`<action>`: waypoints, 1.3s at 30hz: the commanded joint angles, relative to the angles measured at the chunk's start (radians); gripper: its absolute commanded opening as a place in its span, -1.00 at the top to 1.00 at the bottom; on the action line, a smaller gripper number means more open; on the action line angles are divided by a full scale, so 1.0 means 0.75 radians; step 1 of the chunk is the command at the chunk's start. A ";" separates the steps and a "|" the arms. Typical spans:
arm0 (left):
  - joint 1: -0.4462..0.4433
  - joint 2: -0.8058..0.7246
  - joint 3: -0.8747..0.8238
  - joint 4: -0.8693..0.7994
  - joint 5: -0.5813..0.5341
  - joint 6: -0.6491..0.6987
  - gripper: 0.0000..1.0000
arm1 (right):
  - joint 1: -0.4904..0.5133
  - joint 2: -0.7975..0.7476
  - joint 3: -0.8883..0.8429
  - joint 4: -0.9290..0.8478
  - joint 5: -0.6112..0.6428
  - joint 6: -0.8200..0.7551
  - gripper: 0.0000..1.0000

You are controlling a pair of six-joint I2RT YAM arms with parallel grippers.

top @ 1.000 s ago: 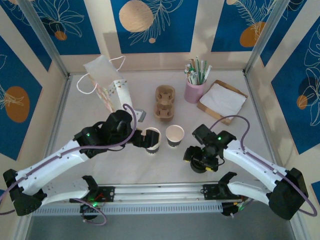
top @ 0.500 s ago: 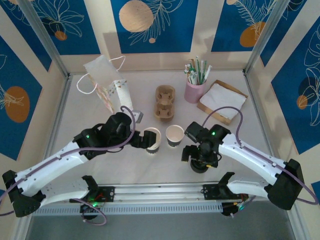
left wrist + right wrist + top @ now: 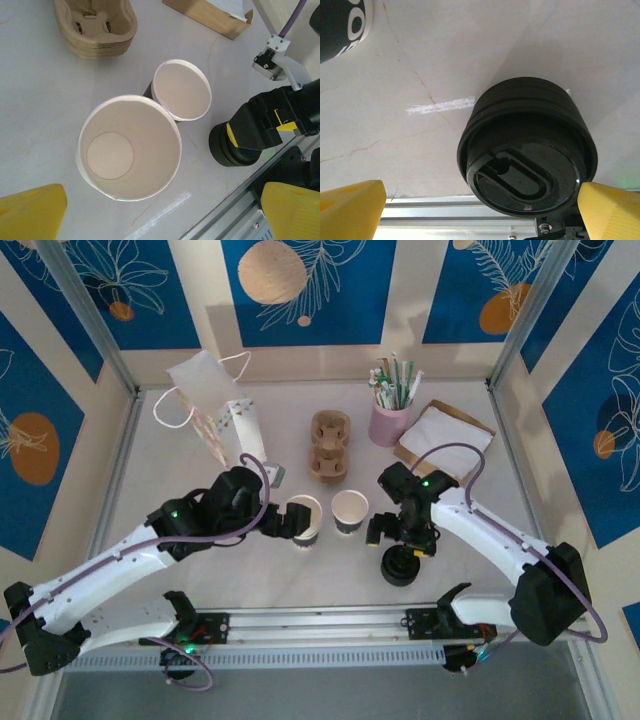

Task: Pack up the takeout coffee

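Black lids (image 3: 398,567) stand in a stack on the bench (image 3: 300,575), at five o'clock from the takeout coffee cup (image 3: 350,508). This cup is near the middle of the bench, upright, with an open mouth and a dark band. The right gripper (image 3: 399,545) hangs over the stack with its fingers spread wide, one at each side. At nine o'clock from the banded cup, just beside it, stands another like it (image 3: 305,515). The left gripper (image 3: 290,523) is spread above it; it does not touch it. A pulp cup carrier (image 3: 329,445) lies at eleven o'clock.
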 commanded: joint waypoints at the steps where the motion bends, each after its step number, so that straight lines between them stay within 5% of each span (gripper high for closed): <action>1: 0.007 -0.015 -0.021 -0.009 -0.010 -0.004 -1.00 | 0.008 0.004 -0.027 -0.011 -0.052 -0.015 -0.98; 13: 0.007 -0.009 -0.035 0.000 0.006 -0.002 -1.00 | 0.049 -0.002 -0.027 -0.107 0.122 0.121 -1.00; 28: 0.009 -0.011 -0.044 -0.004 0.004 0.004 -1.00 | 0.035 0.030 -0.092 -0.060 0.096 0.138 -0.63; 39: 0.012 0.003 -0.041 0.008 0.012 0.006 -1.00 | 0.063 0.020 -0.095 -0.087 0.098 0.170 -0.74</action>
